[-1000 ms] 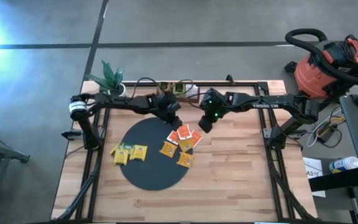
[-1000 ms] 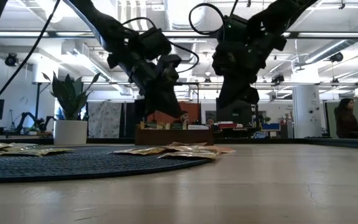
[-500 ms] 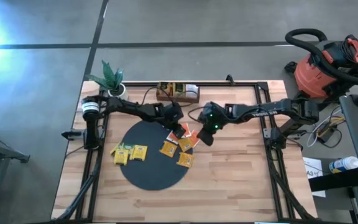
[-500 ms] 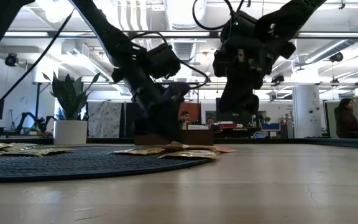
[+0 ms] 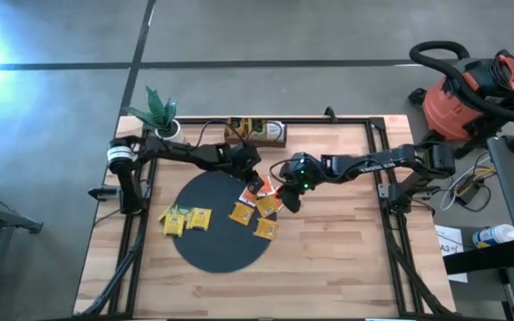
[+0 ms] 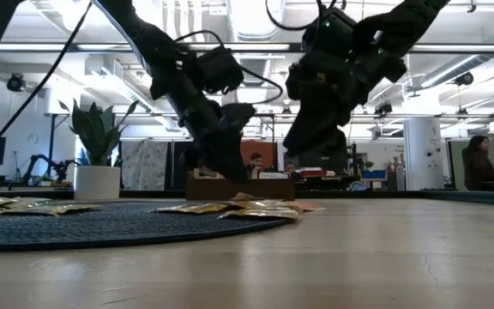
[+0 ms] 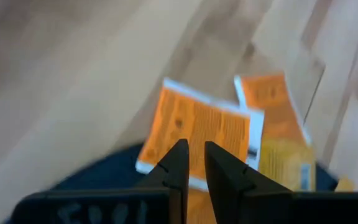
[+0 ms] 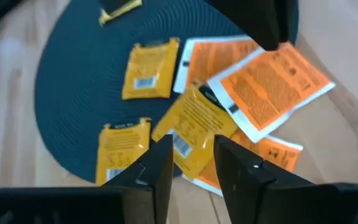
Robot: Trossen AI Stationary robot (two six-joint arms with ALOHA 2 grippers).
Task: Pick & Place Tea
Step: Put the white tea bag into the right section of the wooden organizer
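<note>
While both empty pincers [image 5: 255, 183] [image 5: 286, 201] stand slightly parted, orange packets [image 8: 272, 81] overlap yellow ones [image 8: 194, 124].

Black round mat [image 5: 212, 230]; potted plant [image 5: 158, 111]; wooden tray [image 5: 255, 133]; red vacuum [image 5: 468, 98].

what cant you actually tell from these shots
- High view: the right gripper and left gripper cover part of the orange tea packets; how many lie underneath is hidden.
- Left wrist view: motion blur makes the print on the orange packet unreadable.
- Low view: seen edge-on, the packets can't be counted.
- High view: the wooden tray is too small to show its contents.
</note>
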